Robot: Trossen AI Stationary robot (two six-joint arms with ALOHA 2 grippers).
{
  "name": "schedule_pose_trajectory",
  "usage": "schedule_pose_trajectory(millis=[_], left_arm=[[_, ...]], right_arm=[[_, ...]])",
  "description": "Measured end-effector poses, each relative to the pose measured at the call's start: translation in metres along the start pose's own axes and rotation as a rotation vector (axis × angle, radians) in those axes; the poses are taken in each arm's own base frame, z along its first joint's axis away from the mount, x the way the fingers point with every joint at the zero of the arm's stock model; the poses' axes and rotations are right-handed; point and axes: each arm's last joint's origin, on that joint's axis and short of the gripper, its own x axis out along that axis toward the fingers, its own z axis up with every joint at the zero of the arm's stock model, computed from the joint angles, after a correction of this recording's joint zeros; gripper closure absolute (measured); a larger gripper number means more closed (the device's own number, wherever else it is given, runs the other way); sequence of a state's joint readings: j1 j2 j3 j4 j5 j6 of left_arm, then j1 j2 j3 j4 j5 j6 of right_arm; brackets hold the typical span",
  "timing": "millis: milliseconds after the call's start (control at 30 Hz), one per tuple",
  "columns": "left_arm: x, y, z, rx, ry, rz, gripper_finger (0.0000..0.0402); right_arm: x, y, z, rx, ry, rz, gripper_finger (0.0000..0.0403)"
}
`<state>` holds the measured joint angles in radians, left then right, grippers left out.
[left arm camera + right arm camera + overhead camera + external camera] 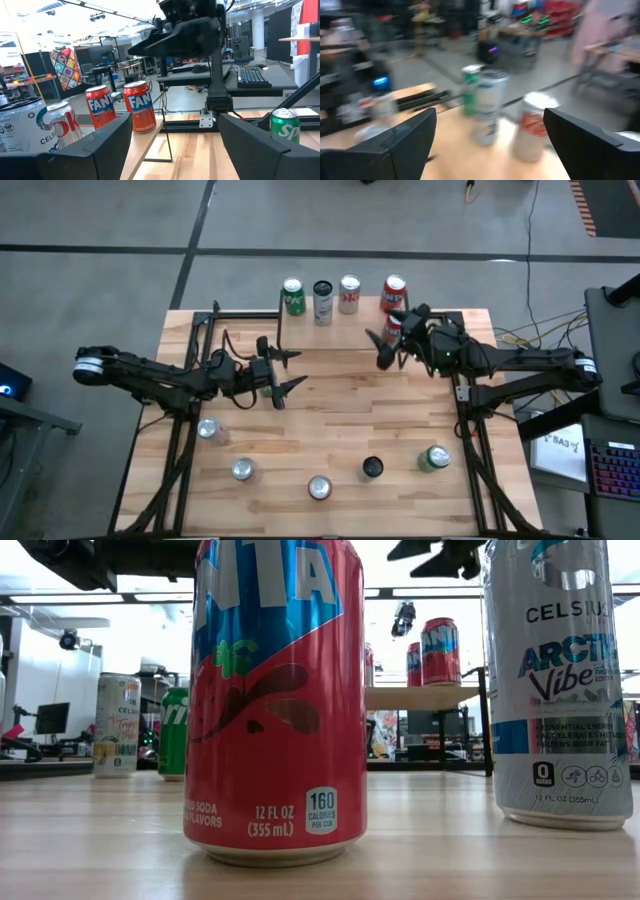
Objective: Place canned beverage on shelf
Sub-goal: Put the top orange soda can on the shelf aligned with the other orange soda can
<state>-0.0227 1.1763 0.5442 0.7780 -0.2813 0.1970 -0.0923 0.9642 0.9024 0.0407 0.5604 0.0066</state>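
Red Fanta can fills low view at tabotop's near edge — one of six awaiting pickup. Shelf at far edge carries five cans. Right gripper wide, empty, beside shelf's right end — likely just released. Left gripper open, empty, mid-tabletop.

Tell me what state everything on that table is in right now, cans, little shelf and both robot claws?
Low wooden shelf with black legs: upright at the table's far edge, bare in the middle.
Five cans on the shelf: upright, four in a row along the far edge, one in front.
Six loose cans on the butcher-block table: upright, mostly near edge, untouched.
Left gripper: open, empty, beside the shelf.
Right gripper: open, empty, next to the red cans.
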Motion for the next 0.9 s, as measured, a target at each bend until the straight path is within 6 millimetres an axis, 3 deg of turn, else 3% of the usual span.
schedule_pose_trajectory(millis=[167,300,600,800,900], left_arm=[[0.0,0.0,0.0,0.0,0.0,0.0,0.0121],[0.0,0.0,0.0,0.0,0.001,0.0,0.0121],[0.0,0.0,0.0,0.0,0.001,0.0,0.0121],[0.0,0.0,0.0,0.0,0.001,0.0,0.0121],[0.0,0.0,0.0,0.0,0.001,0.0,0.0121]], right_arm=[[-0.007,0.01,-0.006,0.042,0.129,0.103,0.0062],[-0.013,0.012,-0.018,0.088,0.266,0.105,0.0098],[-0.031,-0.003,-0.044,0.179,0.622,-0.092,0.0251],[-0.036,-0.01,-0.047,0.159,0.641,-0.222,0.0367],[-0.034,-0.012,-0.046,0.143,0.635,-0.232,0.0388]])
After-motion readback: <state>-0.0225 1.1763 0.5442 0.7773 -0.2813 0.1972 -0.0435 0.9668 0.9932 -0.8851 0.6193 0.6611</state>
